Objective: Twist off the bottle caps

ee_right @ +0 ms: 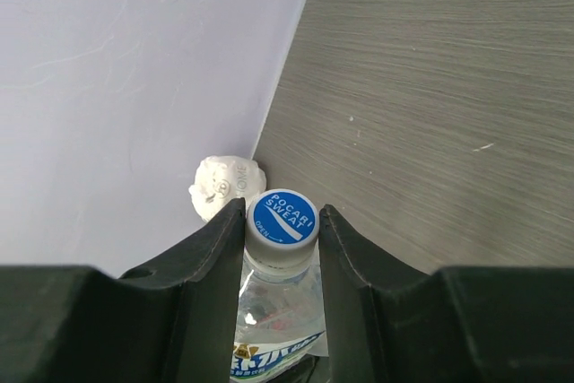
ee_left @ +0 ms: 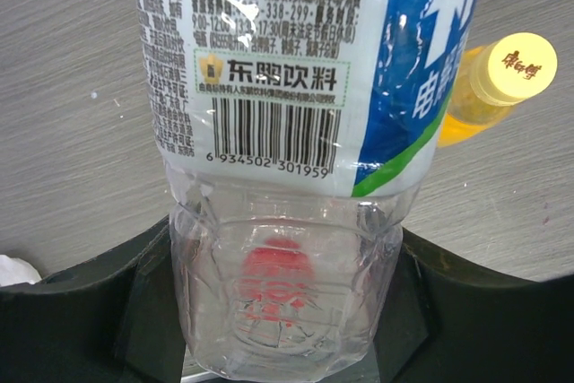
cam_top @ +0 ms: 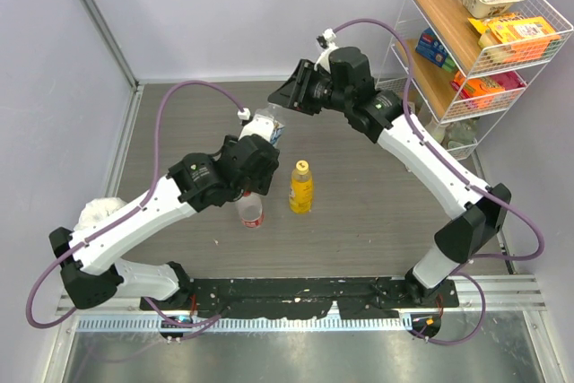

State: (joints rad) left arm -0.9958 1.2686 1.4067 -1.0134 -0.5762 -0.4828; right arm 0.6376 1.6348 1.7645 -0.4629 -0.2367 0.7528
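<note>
Right hand (ee_right: 282,226) pinching blue cap (ee_right: 282,217), left hand (ee_left: 285,311) gripping bottle (ee_left: 269,87)

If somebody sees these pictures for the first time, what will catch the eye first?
The clear bottle held above the middle of the table: the left tool grips its base, and the right tool pinches its blue cap. Next, the yellow bottle standing upright nearby.

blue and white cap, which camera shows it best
The right wrist view: the blue and white cap sits centred, its printed top readable, clamped in the right gripper. In the top external view it is hidden inside that gripper. The left wrist view shows the clear bottle, its lower body and label.
</note>
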